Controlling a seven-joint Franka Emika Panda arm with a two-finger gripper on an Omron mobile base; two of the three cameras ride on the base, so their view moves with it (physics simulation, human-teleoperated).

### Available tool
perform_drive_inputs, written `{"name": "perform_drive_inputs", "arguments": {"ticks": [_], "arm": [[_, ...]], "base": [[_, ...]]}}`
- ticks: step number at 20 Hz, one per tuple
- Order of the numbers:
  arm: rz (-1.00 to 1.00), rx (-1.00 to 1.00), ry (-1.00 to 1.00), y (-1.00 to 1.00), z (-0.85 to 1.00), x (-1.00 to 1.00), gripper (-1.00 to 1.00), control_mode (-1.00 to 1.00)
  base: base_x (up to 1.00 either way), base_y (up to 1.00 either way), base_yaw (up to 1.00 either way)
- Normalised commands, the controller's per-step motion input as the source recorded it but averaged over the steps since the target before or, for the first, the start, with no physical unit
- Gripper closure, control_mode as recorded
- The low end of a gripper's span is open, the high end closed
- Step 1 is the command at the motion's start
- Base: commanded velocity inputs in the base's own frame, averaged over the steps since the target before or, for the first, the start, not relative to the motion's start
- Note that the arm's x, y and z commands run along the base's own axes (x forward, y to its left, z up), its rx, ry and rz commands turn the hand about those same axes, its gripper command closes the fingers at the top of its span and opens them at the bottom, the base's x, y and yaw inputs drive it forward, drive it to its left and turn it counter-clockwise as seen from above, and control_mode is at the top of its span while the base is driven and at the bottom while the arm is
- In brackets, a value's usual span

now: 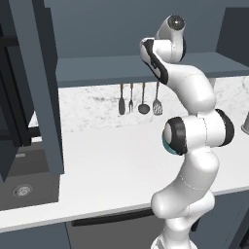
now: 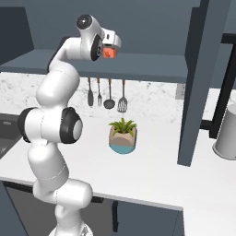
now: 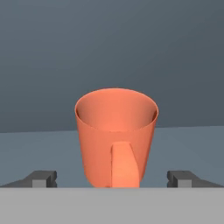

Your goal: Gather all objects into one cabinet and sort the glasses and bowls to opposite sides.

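Note:
An orange cup (image 3: 116,135) stands upright on the cabinet's flat shelf floor (image 3: 192,144), its side handle turned toward the hand. My gripper (image 3: 113,178) is open, with its two dark tips low on either side of the cup and a clear gap to the cup wall on each side. From the right base view the same orange cup (image 2: 109,52) shows just under the raised hand, toward the back of the slate-blue cabinet shelf (image 2: 152,62). The arm reaches up to that shelf (image 1: 97,68) in the left base view, where the hand hides the cup.
An open cabinet door (image 1: 41,97) hangs at the left, and another door (image 2: 199,83) at the right. Kitchen utensils (image 2: 107,94) hang on the marble backsplash. A potted plant (image 2: 123,136) and a grey canister (image 2: 227,133) stand on the white counter (image 1: 107,165). A sink (image 1: 22,187) lies at the left.

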Motion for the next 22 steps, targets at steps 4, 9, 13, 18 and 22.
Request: {"name": "perform_drive_inputs", "arguments": {"ticks": [4, 9, 13, 18, 22], "arm": [[0.0, 0.0, 0.0, -0.01, -0.03, 0.06, -1.0, -1.0], [0.0, 0.0, 0.01, 0.0, -0.06, 0.03, -1.0, -1.0], [0.0, 0.0, 0.03, 0.0, -0.09, 0.1, -1.0, -1.0], [0.0, 0.0, 0.02, 0.0, -0.01, 0.11, 1.0, -1.0], [0.0, 0.0, 0.03, 0.0, 0.0, 0.04, 1.0, -1.0]], "base": [[0.0, 0.0, 0.0], [0.0, 0.0, 0.0], [0.0, 0.0, 0.0], [0.0, 0.0, 0.0], [0.0, 0.0, 0.0]]}}
